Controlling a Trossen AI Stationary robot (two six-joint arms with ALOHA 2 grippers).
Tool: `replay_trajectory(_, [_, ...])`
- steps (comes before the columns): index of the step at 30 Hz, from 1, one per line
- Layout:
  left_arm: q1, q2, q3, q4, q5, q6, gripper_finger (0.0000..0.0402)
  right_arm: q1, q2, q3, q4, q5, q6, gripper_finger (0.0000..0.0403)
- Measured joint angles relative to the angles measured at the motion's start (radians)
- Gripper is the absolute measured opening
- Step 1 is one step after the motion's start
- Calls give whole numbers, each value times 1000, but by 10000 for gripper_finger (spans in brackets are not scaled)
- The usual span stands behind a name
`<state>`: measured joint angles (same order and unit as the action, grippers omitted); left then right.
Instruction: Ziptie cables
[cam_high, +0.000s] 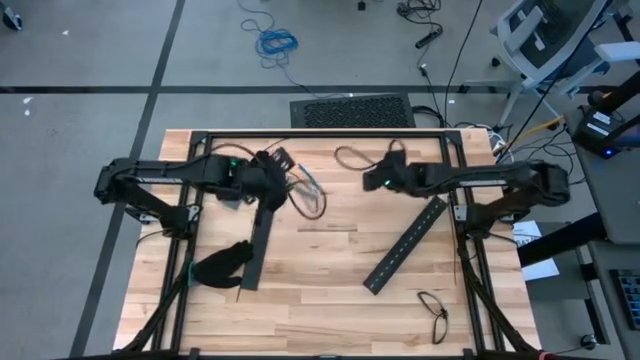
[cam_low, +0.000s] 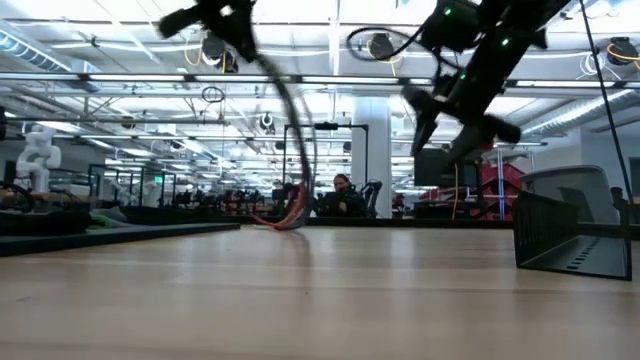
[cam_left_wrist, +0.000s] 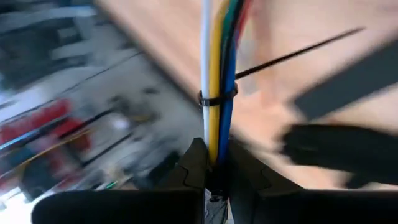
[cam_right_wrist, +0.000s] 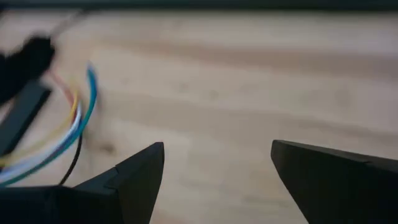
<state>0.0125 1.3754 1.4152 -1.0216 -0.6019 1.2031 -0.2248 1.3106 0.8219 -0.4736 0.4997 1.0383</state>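
Observation:
The cables (cam_left_wrist: 217, 56) are a bundle of white, yellow, green, blue and red wires. A thin dark ziptie (cam_left_wrist: 217, 98) rings them, its long tail (cam_left_wrist: 298, 53) sticking out sideways. My left gripper (cam_left_wrist: 214, 155) is shut on the bundle and stands high above the table's left half (cam_high: 280, 170). In the low view the cables (cam_low: 295, 150) arc down from it toward the tabletop. My right gripper (cam_right_wrist: 217, 149) is open with nothing between its fingers. It hovers over the far right part of the table (cam_high: 385, 172), apart from the cables (cam_right_wrist: 74, 124). My left gripper pinches the bundle near one end (cam_left_wrist: 215, 144), between its two fingers, a short way behind the ziptie loop. The wires run straight out ahead, along the fingers. The bundle curves down below the raised gripper; its low end (cam_low: 285, 220) reaches about the tabletop.
Two long black bars lie on the wood, one left of centre (cam_high: 262, 240), one slanting at the right (cam_high: 405, 245). A black glove (cam_high: 222, 262) lies by the left bar. A thin dark loop (cam_high: 432, 312) lies at the near right.

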Motion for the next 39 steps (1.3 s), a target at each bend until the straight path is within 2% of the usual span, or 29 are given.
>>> replay_trajectory(3, [19,-23,48,137,-119,97,35,-55,-117,0,-84,50,-28,295])
replay_trajectory(8, [40,-117,193,275,-139,153,35,-149,-292,2,-166,94,-75,295])
replay_trajectory(11, [40,-177,259,330,-151,122,35,-192,-353,2,-167,88,-96,295])
replay_trajectory(14, [40,-226,295,392,-172,53,35,-227,-372,2,-156,66,-101,295])
replay_trajectory(17, [40,-267,307,423,-218,-24,35,-256,-358,2,-136,0,-113,295])
replay_trajectory(22, [36,-325,306,410,-231,-176,35,-273,-305,2,-76,-89,-135,295])
replay_trajectory(24, [36,-338,305,416,-238,-280,35,-272,-286,2,-38,-108,-135,295])
replay_trajectory(27, [36,-348,305,396,-275,-525,35,-272,-263,2,14,-115,-134,295])
replay_trajectory(31, [36,-360,305,262,-265,-878,35,-272,-245,2,53,-132,-134,295])
replay_trajectory(34, [36,-360,305,30,-207,-1198,35,-272,-244,2,50,-154,-136,295])
replay_trajectory(39, [36,-325,295,-459,-11,-1648,35,-271,-244,2,48,-167,-142,295])
